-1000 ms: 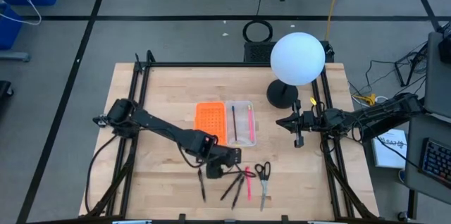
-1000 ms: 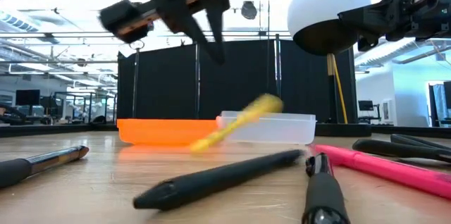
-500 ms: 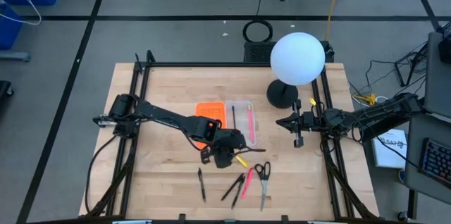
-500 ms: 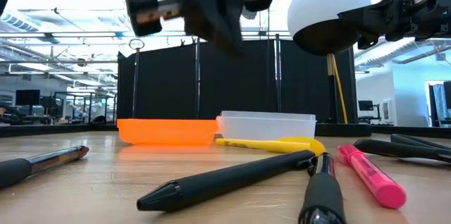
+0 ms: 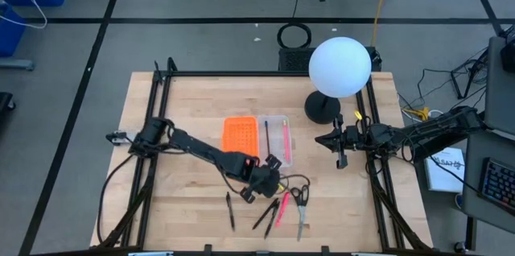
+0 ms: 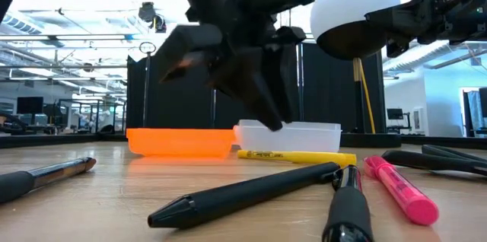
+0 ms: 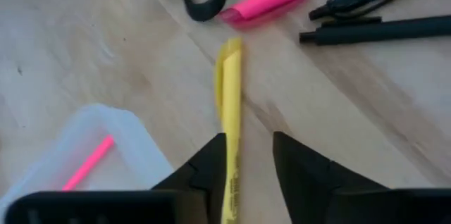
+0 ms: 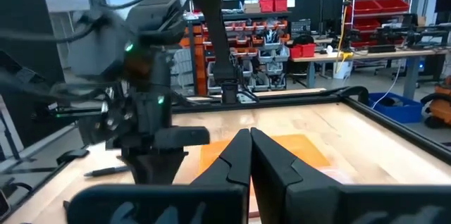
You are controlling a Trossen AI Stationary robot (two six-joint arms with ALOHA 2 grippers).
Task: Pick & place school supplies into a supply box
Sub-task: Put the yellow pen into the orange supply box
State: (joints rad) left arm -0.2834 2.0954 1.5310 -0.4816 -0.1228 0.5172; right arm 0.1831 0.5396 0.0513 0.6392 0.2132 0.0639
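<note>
Small dark print along the yellow pen [image 6: 295, 155], too fine to read

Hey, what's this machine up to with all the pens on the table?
It's tidying school supplies into the supply box, which already holds a black pen and a pink one in its clear half. The left gripper is open and low over a yellow highlighter lying on the table beside the box, not gripping it. The scissors, a pink highlighter and black pens lie loose. The right gripper waits, shut, near the white globe lamp.
</note>
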